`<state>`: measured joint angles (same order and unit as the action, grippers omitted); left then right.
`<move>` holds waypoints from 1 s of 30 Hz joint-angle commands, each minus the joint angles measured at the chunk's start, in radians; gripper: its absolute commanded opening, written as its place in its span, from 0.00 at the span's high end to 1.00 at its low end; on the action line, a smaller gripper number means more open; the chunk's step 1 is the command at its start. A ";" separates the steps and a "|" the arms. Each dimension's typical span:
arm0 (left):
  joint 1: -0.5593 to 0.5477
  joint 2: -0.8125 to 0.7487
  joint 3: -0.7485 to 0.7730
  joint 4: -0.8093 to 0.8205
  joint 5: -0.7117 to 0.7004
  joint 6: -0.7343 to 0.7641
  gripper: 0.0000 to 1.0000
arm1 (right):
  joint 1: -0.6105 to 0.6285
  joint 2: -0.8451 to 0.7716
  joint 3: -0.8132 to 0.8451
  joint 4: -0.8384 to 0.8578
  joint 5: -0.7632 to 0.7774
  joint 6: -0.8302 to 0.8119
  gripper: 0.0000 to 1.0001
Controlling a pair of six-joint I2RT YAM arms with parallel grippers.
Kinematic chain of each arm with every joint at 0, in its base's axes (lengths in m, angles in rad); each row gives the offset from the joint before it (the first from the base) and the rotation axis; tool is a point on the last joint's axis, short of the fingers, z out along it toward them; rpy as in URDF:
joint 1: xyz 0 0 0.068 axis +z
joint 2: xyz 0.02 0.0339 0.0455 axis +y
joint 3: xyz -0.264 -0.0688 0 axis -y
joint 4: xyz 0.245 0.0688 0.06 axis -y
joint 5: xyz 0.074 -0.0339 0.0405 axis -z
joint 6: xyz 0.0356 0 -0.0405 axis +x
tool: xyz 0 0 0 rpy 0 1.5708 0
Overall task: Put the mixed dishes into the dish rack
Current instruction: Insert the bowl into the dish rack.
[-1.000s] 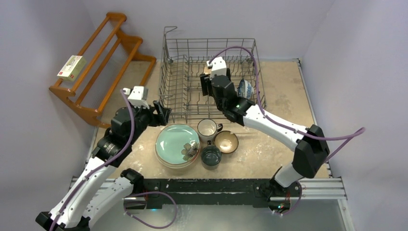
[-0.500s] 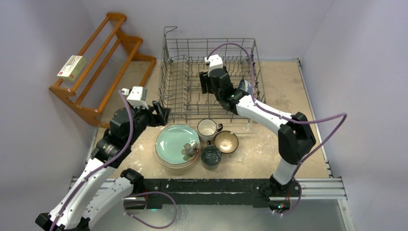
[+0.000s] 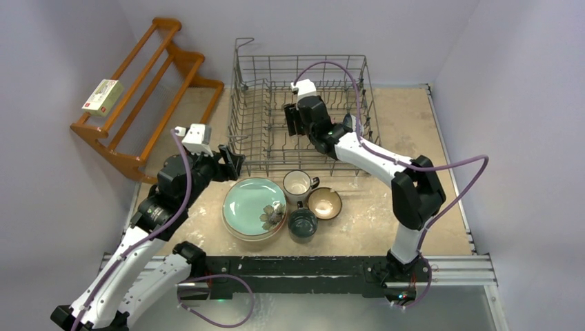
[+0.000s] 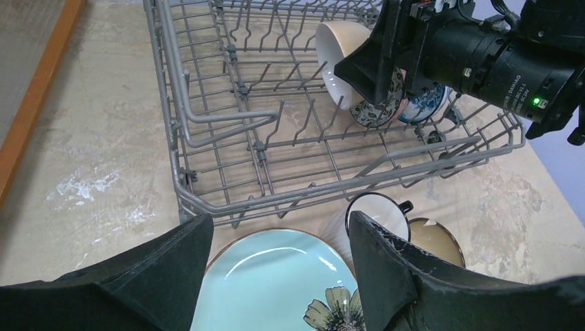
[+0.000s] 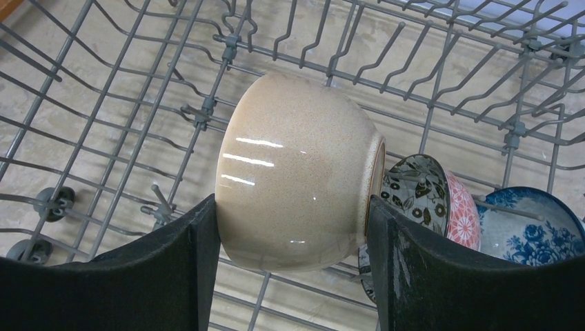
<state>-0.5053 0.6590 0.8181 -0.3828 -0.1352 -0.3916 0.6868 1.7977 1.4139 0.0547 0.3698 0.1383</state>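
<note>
My right gripper [image 5: 293, 234] is shut on a beige bowl [image 5: 296, 172], tipped on its side low inside the grey wire dish rack [image 5: 138, 103]; both pads touch its sides. Right beside it in the rack stand a patterned bowl [image 5: 428, 193] and a blue floral bowl [image 5: 531, 227]. My left gripper [image 4: 279, 262] hangs open over the mint green plate [image 4: 269, 283], just in front of the dish rack [image 3: 262, 138]. On the table sit a white mug [image 3: 297, 183], a dark teal mug [image 3: 302, 223] and a second beige bowl [image 3: 324, 203].
A brown wooden slatted shelf [image 3: 148, 89] leans at the back left with a small box [image 3: 103, 96] on it. Walls close in on both sides. The rack's tall front rail [image 4: 331, 189] stands between the left gripper and the rack's inside.
The right arm has moved lower into the rack, carrying the beige bowl. The left arm has stayed where it was.
</note>
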 commanded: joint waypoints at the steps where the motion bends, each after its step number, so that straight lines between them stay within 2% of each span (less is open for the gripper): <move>1: 0.001 -0.005 -0.008 0.027 -0.004 0.027 0.30 | 0.000 0.022 0.083 0.017 -0.071 0.031 1.00; 15: 0.004 0.005 -0.005 0.024 0.000 0.030 0.30 | -0.001 0.128 0.175 -0.104 -0.157 0.045 1.00; 30: 0.008 0.011 -0.005 0.022 0.009 0.030 0.30 | -0.001 0.172 0.213 -0.146 -0.221 0.165 1.00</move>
<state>-0.5041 0.6693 0.8181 -0.3832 -0.1345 -0.3771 0.6685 1.9720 1.5845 -0.1623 0.3122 0.1959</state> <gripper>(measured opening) 0.698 0.695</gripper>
